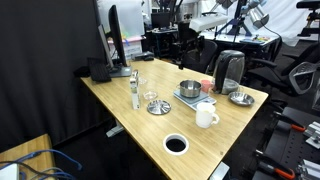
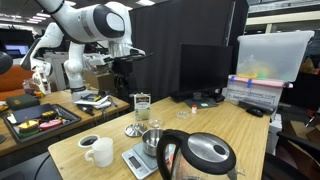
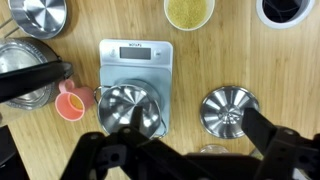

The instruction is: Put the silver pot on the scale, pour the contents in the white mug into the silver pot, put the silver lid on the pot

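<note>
I see the pot [image 3: 130,108] sitting on the scale [image 3: 135,55] at frame centre, lid [image 3: 228,110] right of it. My tool [image 3: 185,145] hangs wide open, empty.

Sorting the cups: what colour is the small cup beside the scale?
The small cup is salmon pink, clearest in the wrist view, right beside the scale.

The wrist view held one silver pot [image 3: 128,105] at lower centre, one scale [image 3: 135,52], one silver lid [image 3: 228,110] at lower right, one white mug [image 3: 189,12] at the top edge, one kettle [image 3: 25,85] at left, one shallow silver dish [image 3: 38,15] (knobless, upper left), one pink cup [image 3: 72,102] and one cable hole [image 3: 288,10].
</note>
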Action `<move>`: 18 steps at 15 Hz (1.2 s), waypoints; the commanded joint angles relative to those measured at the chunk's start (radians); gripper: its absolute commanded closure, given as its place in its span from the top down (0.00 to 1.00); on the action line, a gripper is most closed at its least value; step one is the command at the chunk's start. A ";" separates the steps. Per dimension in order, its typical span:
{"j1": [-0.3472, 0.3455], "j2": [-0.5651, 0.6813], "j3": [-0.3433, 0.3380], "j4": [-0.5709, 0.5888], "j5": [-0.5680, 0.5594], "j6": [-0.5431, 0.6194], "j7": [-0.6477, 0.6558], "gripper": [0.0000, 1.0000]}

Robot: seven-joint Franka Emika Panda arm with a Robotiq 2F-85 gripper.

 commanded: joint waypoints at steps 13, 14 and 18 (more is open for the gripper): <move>-0.030 -0.028 0.030 -0.033 -0.001 -0.002 0.025 1.00; -0.032 -0.029 0.029 -0.041 0.006 0.000 0.015 1.00; -0.040 -0.082 0.030 -0.135 0.022 0.027 -0.018 1.00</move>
